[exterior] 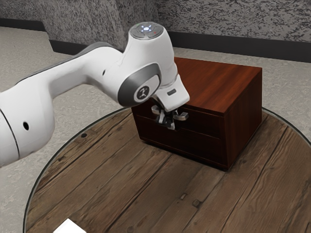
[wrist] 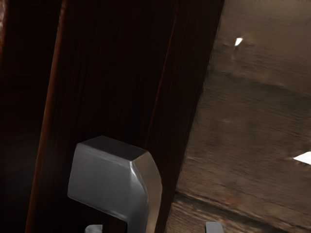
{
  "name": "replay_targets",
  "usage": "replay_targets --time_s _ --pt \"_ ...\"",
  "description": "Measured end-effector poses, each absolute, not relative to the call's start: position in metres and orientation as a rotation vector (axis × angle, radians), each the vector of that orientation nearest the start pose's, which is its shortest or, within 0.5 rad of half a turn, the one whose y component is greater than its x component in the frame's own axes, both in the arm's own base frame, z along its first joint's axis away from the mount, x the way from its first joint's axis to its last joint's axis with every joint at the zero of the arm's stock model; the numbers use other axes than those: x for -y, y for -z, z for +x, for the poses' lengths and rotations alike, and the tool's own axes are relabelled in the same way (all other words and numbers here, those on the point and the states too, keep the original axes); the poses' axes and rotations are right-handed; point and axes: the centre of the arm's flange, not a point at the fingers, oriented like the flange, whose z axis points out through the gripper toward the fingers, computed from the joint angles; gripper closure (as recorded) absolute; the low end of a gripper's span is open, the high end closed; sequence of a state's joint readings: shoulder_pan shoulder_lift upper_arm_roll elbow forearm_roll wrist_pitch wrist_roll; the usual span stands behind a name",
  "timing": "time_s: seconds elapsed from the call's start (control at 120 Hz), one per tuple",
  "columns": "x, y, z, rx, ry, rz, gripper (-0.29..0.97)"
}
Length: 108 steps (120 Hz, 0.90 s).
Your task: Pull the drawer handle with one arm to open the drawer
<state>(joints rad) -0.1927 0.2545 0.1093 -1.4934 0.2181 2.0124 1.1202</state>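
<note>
Drawer handle (exterior: 182, 115): a silver bar on the upper drawer front (exterior: 209, 122) of a dark red wooden box (exterior: 218, 90), which stands on the far part of a round plank counter (exterior: 146, 194).

Nearest, at the counter's front edge, lies the corner of a white thing (exterior: 70, 227). Behind it the boards run bare up to the box, with open room on the exterior view's right as well. The counter's dark rim curves round both sides.

The white arm (exterior: 73, 82) comes in from the exterior view's left. A small white mark on its grey joint cap (exterior: 142, 92) is too small to read. The white hand (exterior: 167, 120) sits right at the handle, in front of the drawer. I cannot tell whether it is spread or pinching the bar.

In the wrist view one squared end of the handle (wrist: 114, 184) stands out from the dark wood just under the hand, with the counter boards (wrist: 252, 121) beside the box's edge.

The upper drawer front looks level with the front below it. Past the box lie pale floor (exterior: 29, 43) and a speckled grey wall (exterior: 218, 19) with a dark skirting.
</note>
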Motion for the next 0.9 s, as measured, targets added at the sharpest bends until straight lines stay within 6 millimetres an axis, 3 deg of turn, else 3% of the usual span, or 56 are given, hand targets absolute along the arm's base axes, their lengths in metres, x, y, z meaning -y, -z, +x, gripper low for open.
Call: replay_targets --time_s 0.033,0.267,0.4,0.55,0.725,0.9 --pt "0.058 -0.555 0.662 -1.677 0.17 -2.245 0.53" --pt "0.052 -0.554 0.646 -1.662 0.183 -2.293 0.76" --pt "0.047 -0.562 0.604 -1.667 0.191 -2.312 0.75" --pt "0.045 -0.553 0.565 -1.673 0.198 -2.326 0.78" --pt "0.037 -0.562 0.508 -1.662 0.242 -2.321 0.79" --pt "0.03 -0.557 0.477 -1.65 0.252 -2.336 0.77"
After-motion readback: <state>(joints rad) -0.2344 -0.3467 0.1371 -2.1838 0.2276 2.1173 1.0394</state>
